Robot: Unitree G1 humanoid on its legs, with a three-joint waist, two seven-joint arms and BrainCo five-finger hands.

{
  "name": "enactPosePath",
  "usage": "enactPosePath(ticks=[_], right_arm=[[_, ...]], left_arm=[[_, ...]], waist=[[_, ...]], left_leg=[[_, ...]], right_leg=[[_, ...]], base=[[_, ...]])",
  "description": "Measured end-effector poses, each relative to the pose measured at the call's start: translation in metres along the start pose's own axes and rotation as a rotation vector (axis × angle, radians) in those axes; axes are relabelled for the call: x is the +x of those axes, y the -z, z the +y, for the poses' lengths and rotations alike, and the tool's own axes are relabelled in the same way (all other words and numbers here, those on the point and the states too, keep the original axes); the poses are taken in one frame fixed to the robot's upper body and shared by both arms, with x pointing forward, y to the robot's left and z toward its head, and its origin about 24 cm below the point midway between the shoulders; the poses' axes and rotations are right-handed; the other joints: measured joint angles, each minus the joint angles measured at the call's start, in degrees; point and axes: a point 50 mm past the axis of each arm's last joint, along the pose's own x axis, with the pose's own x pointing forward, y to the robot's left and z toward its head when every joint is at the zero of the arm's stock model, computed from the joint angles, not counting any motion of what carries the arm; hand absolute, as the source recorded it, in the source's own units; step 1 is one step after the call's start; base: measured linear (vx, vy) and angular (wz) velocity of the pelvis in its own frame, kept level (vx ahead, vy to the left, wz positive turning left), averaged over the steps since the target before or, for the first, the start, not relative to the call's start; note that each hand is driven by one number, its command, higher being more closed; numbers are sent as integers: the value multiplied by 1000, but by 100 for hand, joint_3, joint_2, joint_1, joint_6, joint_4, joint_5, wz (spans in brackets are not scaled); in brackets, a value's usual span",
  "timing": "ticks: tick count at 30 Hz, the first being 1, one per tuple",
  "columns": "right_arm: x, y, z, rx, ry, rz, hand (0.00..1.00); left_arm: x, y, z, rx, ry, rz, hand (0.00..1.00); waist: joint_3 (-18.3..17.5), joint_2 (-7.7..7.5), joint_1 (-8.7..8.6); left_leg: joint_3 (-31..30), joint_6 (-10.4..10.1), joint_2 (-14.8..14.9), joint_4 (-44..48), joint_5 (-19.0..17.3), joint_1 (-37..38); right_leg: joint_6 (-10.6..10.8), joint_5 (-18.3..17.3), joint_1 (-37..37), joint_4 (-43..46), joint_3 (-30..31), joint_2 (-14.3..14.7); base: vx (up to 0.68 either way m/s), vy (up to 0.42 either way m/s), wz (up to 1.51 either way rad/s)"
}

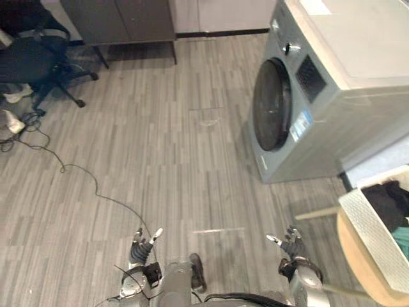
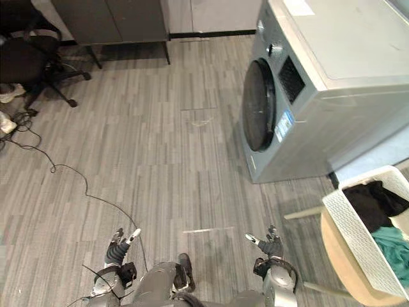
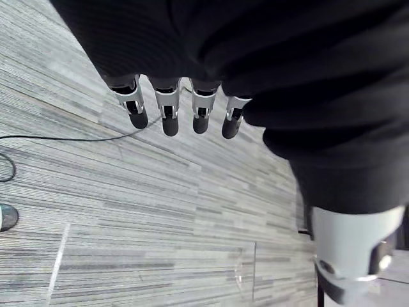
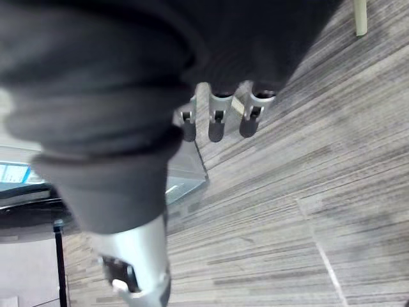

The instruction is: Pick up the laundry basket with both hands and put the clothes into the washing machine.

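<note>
Both hands empty and low; your laundry sits off to the right.

Head views: the white lattice-weave plastic laundry basket (image 2: 355, 234) rests on a round tan wooden stand (image 2: 340, 267) at the right edge, with black cloth (image 2: 369, 206) and teal cloth (image 2: 393, 247) inside, well apart from both hands. Farther off stands the boxy grey front-loading washing machine (image 1: 326, 83), its dark round door (image 1: 271, 104) closed; the blue-and-white label (image 1: 299, 126) beside the door is too small for you to read. Your left hand (image 1: 139, 252) and right hand (image 1: 293, 248) hang over the grey wood-plank floor (image 1: 166, 160).

Left wrist view: the silver, dark-tipped fingers (image 3: 169, 115) run straight in a row, holding nothing.

Right wrist view: the fingers (image 4: 216, 125) are equally straight and empty.
</note>
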Motion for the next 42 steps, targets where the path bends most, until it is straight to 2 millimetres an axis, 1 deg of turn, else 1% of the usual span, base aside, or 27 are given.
enactPosePath(ticks=[1, 2, 4, 6, 8, 10, 11, 12, 13, 14, 15, 16, 18, 20, 23, 26, 27, 28, 29, 30, 31, 32, 33, 35, 38, 40, 42], right_arm=[[0, 0, -1, -4, 9, -2, 0], [0, 0, 1, 1, 9, -3, 0], [-3, -1, 6, 14, 9, -11, 0], [-4, -8, 6, 18, 12, -47, 0], [-4, -22, 6, 27, 29, -101, 0], [-3, -27, 5, 36, 46, -125, 0], [-4, -28, 4, 39, 48, -130, 0], [-6, -28, 3, 41, 52, -135, 0], [-7, -28, 2, 40, 54, -137, 0], [-8, -29, 3, 40, 48, -143, 0], [-12, -34, 8, 45, 28, -171, 0], [-14, -38, 10, 43, 15, -191, 0], [-20, -54, 26, 46, -46, -272, 0], [-21, -59, 29, 47, -52, -299, 0], [-23, -51, 34, 44, -60, -267, 0], [-24, -43, 36, 36, -63, -235, 0], [-26, -40, 40, 4, -78, -233, 0], [-27, -40, 42, -4, -85, -233, 0], [-29, -37, 43, -21, -91, -229, 0], [-30, -34, 42, -31, -89, -221, 0], [-32, -35, 41, -53, -88, -236, 0], [-33, -36, 39, -74, -88, -246, 0], [-34, -35, 40, -73, -88, -244, 0], [-41, -37, 49, -80, -113, -262, 0], [-43, -71, 69, -100, -168, -417, 0], [-32, -112, 86, -135, -175, -559, 0], [-24, -143, 93, -172, -150, -663, 0]], left_arm=[[0, -1, -2, 26, 18, -5, 0], [1, -2, -3, 42, 29, -9, 0], [2, -3, 0, 71, 34, -13, 0], [3, -6, -8, 85, 66, -22, 0], [6, -12, -17, 100, 91, -41, 0], [9, -19, -29, 130, 130, -70, 0], [11, -21, -33, 135, 143, -74, 0], [11, -21, -36, 140, 156, -73, 0], [11, -20, -35, 138, 153, -68, 0], [9, -16, -40, 119, 159, -54, 0], [9, -14, -38, 109, 146, -45, 0], [8, -13, -35, 98, 134, -40, 0], [4, -4, -33, 63, 124, -6, 0], [3, -3, -38, 30, 125, -1, 0], [2, -2, -34, 18, 97, 3, 0], [0, 3, -28, 15, 76, 18, 0], [-1, 6, -22, 11, 56, 27, 0], [-2, 6, -20, 9, 47, 30, 0], [-2, 7, -18, 8, 39, 31, 0], [-3, 8, -18, 9, 38, 33, 0], [-6, 11, -21, 5, 38, 41, 0], [-7, 13, -21, 5, 35, 48, 0], [-6, 10, -21, 3, 34, 39, 0], [-1, 0, -16, 3, 10, -5, 0], [2, -8, -24, 3, 29, -40, 0], [6, -16, -35, 9, 70, -73, 0], [10, -26, -45, 5, 97, -105, 0]], waist=[[70, 101, -138], [85, 112, -220], [95, 37, -264], [123, -18, -358], [204, 51, -415], [238, 115, -431], [225, 62, -431], [210, 5, -454], [213, 13, -504], [246, 111, -567], [271, 157, -553], [279, 192, -530], [276, 179, -324], [276, 171, -233], [283, 150, -215], [286, 134, -193], [271, 158, -151], [252, 174, -120], [179, 193, -68], [125, 223, -54], [25, 407, -73], [-22, 545, -176], [-26, 480, -239], [-49, 124, -130], [-49, -1, -111], [152, 196, -90], [432, 296, -70]], left_leg=[[-127, 5, -18, -328, 22, 405], [-187, 48, -76, -575, 72, 632], [-188, 58, -266, -1042, 140, 1040], [-198, 63, -429, -1369, 125, 1343], [-216, 34, -498, -1664, 102, 1627], [-205, -49, -534, -1813, 51, 1860], [-151, -188, -587, -1762, -32, 1976], [-99, -434, -604, -1551, -193, 2113], [-76, -433, -552, -1285, -304, 2140], [165, -425, -187, -231, -460, 1937], [493, -347, 383, 1557, -312, 1470], [602, -257, 746, 2454, -1, 1251], [793, -146, 1725, 4742, 94, 710], [807, -137, 2066, 5252, 88, 353], [813, -154, 2331, 4636, 77, -163], [437, -194, 1984, 2421, 77, -92], [-223, -333, 1660, 886, 166, 54], [-511, -433, 1562, 446, 229, 103], [-1012, -633, 1367, -218, 398, 179], [-1189, -735, 1325, -460, 537, 186], [-1346, -670, 1350, -666, 1257, 184], [-1272, -1126, 1424, -481, 969, 253], [-1197, -1216, 1335, -461, 693, 310], [-501, -946, 1001, -169, 374, 237], [207, -700, 926, 313, -22, -115], [615, -603, 987, 410, -110, -439], [880, -515, 999, 383, -81, -539]], right_leg=[[245, -610, -625, 1276, 878, 383], [415, -944, -921, 1655, 1177, 758], [549, -1442, -1405, 1653, 1403, 1396], [495, -1643, -1828, 1039, 1043, 1948], [281, -1478, -2028, 80, 375, 2199], [80, -989, -2109, -1008, -290, 2360], [-116, -661, -2123, -1409, -419, 2421], [-534, -325, -2044, -1512, -396, 2409], [-810, -153, -1939, -1444, -411, 2396], [-846, -359, -1699, -1261, -448, 2480], [-855, -594, -1376, -1193, -425, 2638], [-871, -737, -1188, -1163, -381, 2747], [-858, -1124, -564, -1090, 105, 3060], [-794, -1186, -246, -1210, 497, 3050], [-760, -1186, 109, -1527, 1190, 2894], [-643, -1113, 275, -1740, 1919, 2725], [-628, -1113, 229, -1730, 2369, 2687], [-516, -1128, 186, -1695, 2543, 2663], [-141, -1192, 107, -1649, 2879, 2576], [62, -1245, 49, -1609, 2967, 2546], [507, -1393, -42, -1551, 3202, 2553], [773, -1542, -108, -1452, 3410, 2555], [879, -1601, -141, -1397, 3524, 2438], [1201, -1506, -502, -1350, 4022, 1989], [1483, -861, -994, -1747, 4483, 1791], [1410, 23, -1417, -2293, 4355, 1744], [1271, 219, -1618, -2345, 3541, 1661]], base=[[184, 242, 40], [202, 205, 40], [238, 131, 16], [311, 66, 13], [361, 57, 5], [443, 52, 1], [644, -11, 20], [668, -39, 31], [704, -82, 25], [615, -103, 8], [633, -101, -11], [642, -85, -54], [605, -37, -104], [497, 37, -104], [411, 155, -101], [318, 281, -126], [262, 351, -163], [292, 465, -189], [173, 350, -136], [202, 469, -161], [185, 542, -133], [175, 546, -112], [134, 547, -78], [60, 470, -119], [-62, 349, -119], [-149, 311, -114], [-130, 161, -67]])
